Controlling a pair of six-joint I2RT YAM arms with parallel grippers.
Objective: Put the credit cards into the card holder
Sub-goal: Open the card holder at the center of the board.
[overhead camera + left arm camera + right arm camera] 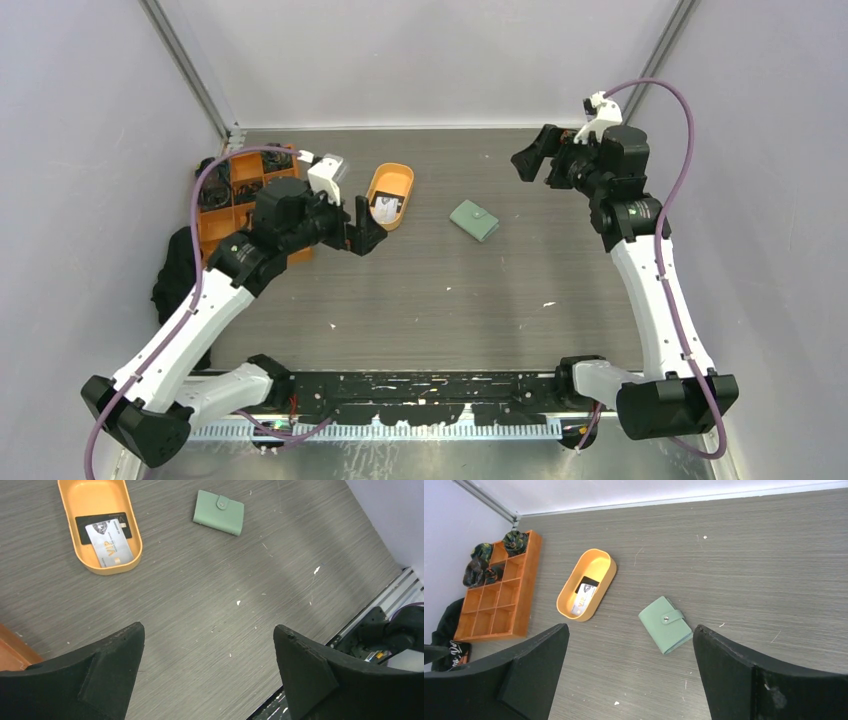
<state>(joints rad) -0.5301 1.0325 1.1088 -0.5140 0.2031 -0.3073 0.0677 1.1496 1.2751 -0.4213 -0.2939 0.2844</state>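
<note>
Okay, left tool: jaws wide, nothing held, above the bench near the tray
right tool: jaws wide, nothing held, raised at far right
credit cards: grey one lying over a black one, both inside orange oval tray
card holder: sage-green, snapped closed, flat on bench, right of tray, not touching it
grid organiser: orange, far left, dark items in back cells
</note>
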